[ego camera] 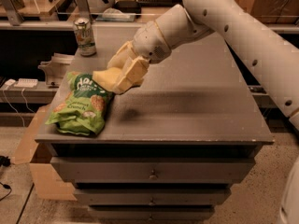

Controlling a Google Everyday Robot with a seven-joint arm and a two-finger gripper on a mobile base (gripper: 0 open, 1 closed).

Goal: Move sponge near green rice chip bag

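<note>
Robotics lab: a grey drawer cabinet (154, 174) stands before cluttered equipment shelves (46, 24), with a power strip (25, 83) and a cardboard box (44, 181) at left. The gripper (117, 78) hangs over the tabletop (196, 106), clasping the sponge (102, 74).

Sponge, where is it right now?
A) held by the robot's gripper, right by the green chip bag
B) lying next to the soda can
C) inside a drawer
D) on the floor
A: the gripper is shut on the sponge, right by the top corner of the green rice chip bag, well away from the can.
</note>
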